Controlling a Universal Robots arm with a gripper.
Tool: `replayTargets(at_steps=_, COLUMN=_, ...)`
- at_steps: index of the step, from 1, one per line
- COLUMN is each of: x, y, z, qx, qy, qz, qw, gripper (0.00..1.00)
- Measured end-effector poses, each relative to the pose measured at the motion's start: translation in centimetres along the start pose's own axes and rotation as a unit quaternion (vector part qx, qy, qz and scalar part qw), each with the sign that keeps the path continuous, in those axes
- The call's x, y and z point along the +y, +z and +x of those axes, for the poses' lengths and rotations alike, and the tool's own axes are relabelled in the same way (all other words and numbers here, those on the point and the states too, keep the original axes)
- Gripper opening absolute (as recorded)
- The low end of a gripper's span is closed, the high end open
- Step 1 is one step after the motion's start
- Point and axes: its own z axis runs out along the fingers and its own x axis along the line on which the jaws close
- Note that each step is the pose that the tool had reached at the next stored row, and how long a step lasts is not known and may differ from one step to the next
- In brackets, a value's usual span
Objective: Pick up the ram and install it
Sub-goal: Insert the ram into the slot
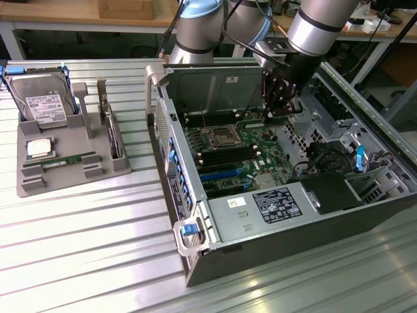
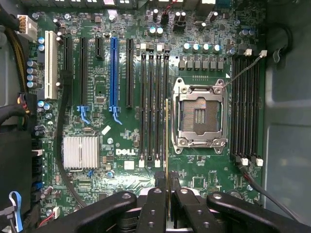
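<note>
In the upper right of the exterior view, we see the arm [image 1: 313, 26] reaching down into the open computer case [image 1: 195, 261]. The gripper [image 1: 281, 112] hangs above the far end of the motherboard [image 1: 264, 140].

In the wrist view, the gripper's two inner fingers [image 2: 155, 213] are drawn close together and pinch the ram [image 2: 167, 145] between them. The gripper is therefore nearly closed and has hold of it. We see the ram edge-on, as a thin line standing out from the fingers over the board. Its edge runs parallel to the bank of four black memory slots [image 2: 154, 107] and lies along the slot nearest the CPU socket [image 2: 200, 116], whose metal frame sits just beside it. We cannot tell whether the ram touches that slot or hangs above it. A second bank of black slots [image 2: 245, 107] lies on the other side of the socket.

At the left of the exterior view, well apart from the case, a grey tray [image 1: 71, 179] holds a hard drive [image 1: 44, 104], a square CPU chip [image 1: 39, 147] and a green stick [image 1: 65, 160] lying flat.
</note>
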Motion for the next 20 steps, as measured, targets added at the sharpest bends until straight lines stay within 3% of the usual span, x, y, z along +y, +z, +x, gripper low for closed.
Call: replayTargets(at_steps=20, x=0.5, y=0.84, z=0.02, qx=0.0, qy=0.0, qz=0.0, qw=1.0, gripper=0.13)
